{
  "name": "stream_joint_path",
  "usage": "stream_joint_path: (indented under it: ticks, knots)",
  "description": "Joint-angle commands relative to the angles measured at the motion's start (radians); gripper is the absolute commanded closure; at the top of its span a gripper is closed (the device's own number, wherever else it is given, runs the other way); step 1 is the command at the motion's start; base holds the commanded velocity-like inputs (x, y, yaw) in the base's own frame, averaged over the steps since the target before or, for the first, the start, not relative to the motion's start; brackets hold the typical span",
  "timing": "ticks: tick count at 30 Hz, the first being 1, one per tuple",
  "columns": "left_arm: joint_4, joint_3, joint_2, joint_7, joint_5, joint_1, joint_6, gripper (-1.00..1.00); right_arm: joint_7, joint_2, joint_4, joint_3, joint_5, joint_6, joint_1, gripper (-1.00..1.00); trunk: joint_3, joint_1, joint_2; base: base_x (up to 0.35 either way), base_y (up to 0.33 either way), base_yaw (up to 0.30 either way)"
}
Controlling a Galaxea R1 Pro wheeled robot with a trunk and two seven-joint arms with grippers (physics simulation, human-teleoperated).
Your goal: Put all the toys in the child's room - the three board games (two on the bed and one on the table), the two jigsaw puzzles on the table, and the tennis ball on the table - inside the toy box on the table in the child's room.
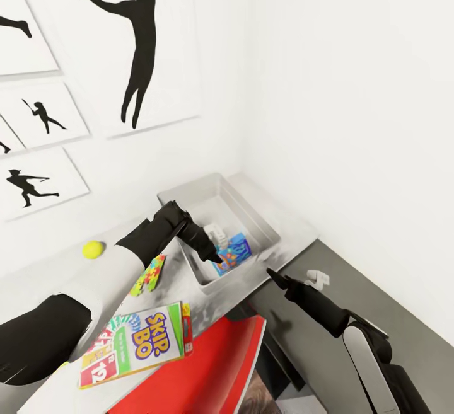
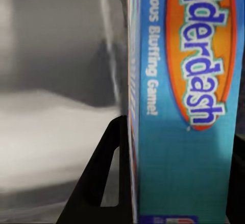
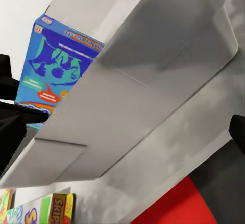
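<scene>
blue game going in the toy box (image 1: pixel 189 195)

my left fingers (image 1: pixel 214 255) pinch the balderdash box (image 1: pixel 232 253) over it; right fingers (image 1: pixel 272 273), empty.

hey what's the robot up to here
It is tidying toys into the grey toy box on the white table. The left claw holds the blue board game inside the box. The right claw hangs empty next to the box. The Skip-Bo game, a jigsaw puzzle and the tennis ball are on the table.
</scene>
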Motion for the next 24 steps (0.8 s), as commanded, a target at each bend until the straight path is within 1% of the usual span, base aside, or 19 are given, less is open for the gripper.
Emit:
stream_joint_path:
  ticks: [1, 3, 6, 12, 22, 24]
  knots:
    - [-0.001, 0.007, 0.005, -0.013, -0.004, -0.012, 0.010, 1.00, 0.000, 0.000, -0.001, -0.001, -0.006, 0.006, 0.000, -1.00, -0.003, 0.000, -0.001, 0.000, 0.000, 0.000]
    - [-0.001, 0.020, 0.013, -0.034, -0.005, -0.032, 0.010, 1.00, 0.000, 0.000, -0.001, -0.001, -0.006, 0.006, -0.001, -1.00, -0.006, 0.000, -0.001, 0.000, 0.000, 0.000]
    - [-0.001, 0.027, 0.018, -0.058, -0.006, -0.043, 0.011, 1.00, 0.000, 0.000, -0.001, -0.001, -0.006, 0.006, 0.000, -1.00, -0.011, 0.000, -0.001, 0.000, 0.000, 0.000]
    - [-0.001, 0.030, 0.023, -0.066, -0.007, -0.047, 0.013, 1.00, 0.000, 0.000, -0.001, -0.001, -0.006, 0.006, -0.001, -1.00, -0.021, 0.000, -0.001, 0.000, 0.000, 0.000]
    - [-0.001, 0.037, 0.023, -0.071, -0.004, -0.056, 0.016, 1.00, 0.000, 0.000, -0.001, -0.001, -0.006, 0.006, -0.001, -1.00, -0.037, 0.000, -0.001, 0.000, 0.000, 0.000]
    - [-0.001, 0.037, 0.023, -0.087, -0.003, -0.058, 0.017, 1.00, 0.000, 0.000, -0.001, -0.001, -0.006, 0.006, 0.000, -1.00, -0.040, 0.000, -0.001, 0.000, 0.000, 0.000]
